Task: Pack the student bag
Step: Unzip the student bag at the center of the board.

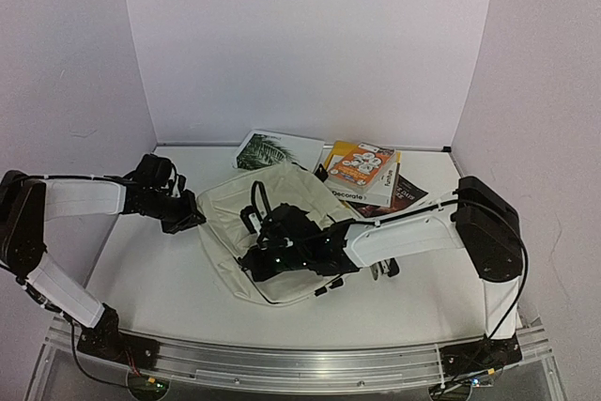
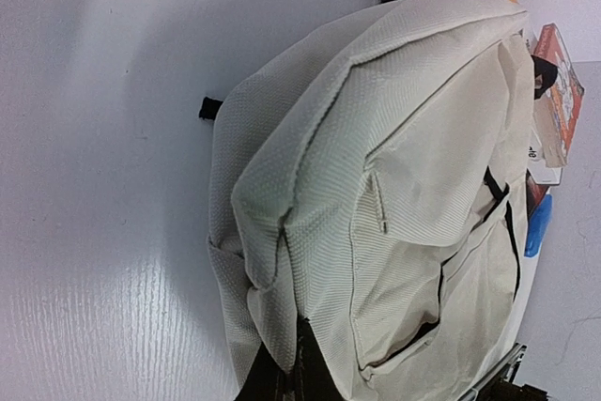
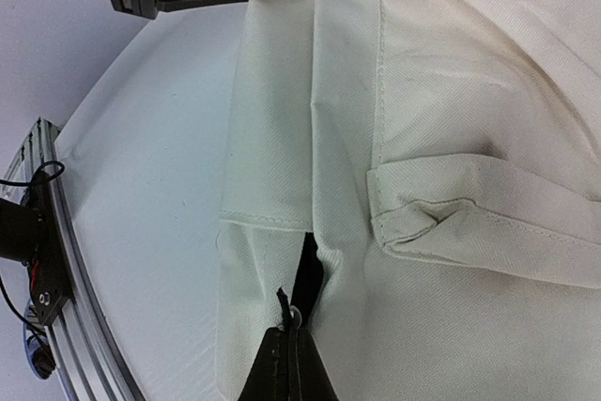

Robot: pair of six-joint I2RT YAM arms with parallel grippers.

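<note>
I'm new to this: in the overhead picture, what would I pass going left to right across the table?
left gripper → student bag → stack of books → right arm's black joint

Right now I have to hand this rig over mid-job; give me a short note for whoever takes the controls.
Left gripper: shut, pinching fabric at the left edge of the student bag.
Right gripper: shut on what looks like the zipper pull.
The bag lies flat on the table. The books lie outside it at the far side, with the palm-leaf book leftmost.
Done: both grips set.
Left: open the zip, load the books, close up.
</note>
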